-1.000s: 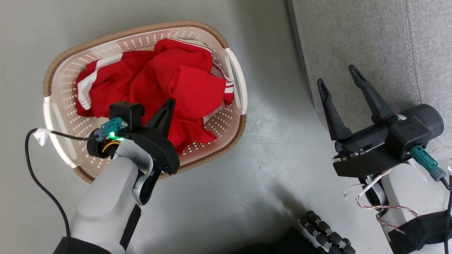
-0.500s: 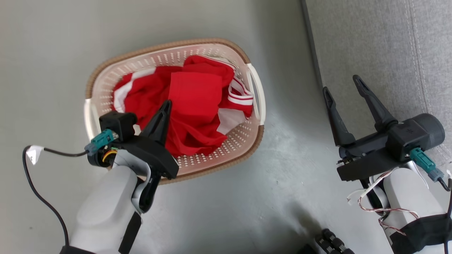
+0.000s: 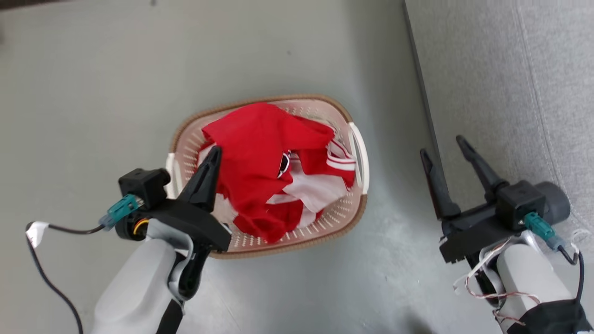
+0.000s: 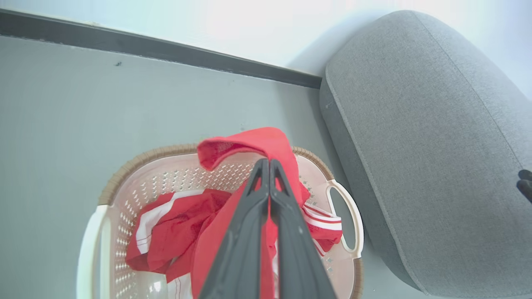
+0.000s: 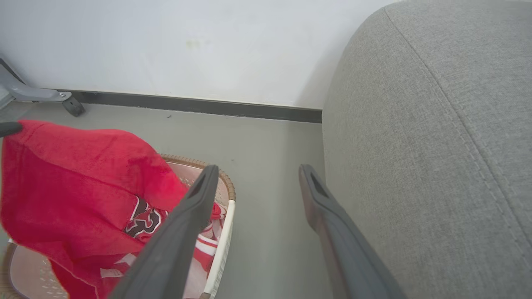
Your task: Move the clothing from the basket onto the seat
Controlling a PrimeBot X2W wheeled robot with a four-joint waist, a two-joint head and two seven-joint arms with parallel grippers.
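The cream basket (image 3: 260, 100) with its brown rim stands on the grey floor, left of the grey seat (image 3: 510, 93). My left gripper (image 3: 214, 152) is shut on a fold of red clothing (image 3: 260, 144), which hangs from it above the basket. In the left wrist view the fingers (image 4: 257, 195) pinch that red cloth (image 4: 270, 143) over the basket (image 4: 137, 160). More red clothing with white stripes (image 3: 336, 162) lies inside. My right gripper (image 3: 441, 145) stands open and empty between the basket and the seat. The right wrist view shows black-and-white lettering (image 5: 143, 218) on the hanging garment.
Bare grey floor surrounds the basket. A white wall with a dark skirting board (image 4: 166, 47) runs behind it. A metal leg with a small caster (image 5: 70, 106) stands by the wall at the left of the right wrist view. The seat (image 5: 436, 145) fills its right side.
The head view has shifted, so the basket sits more to the right and looks smaller. The left gripper, still shut, has raised the red garment higher out of the heap. The right gripper stays open.
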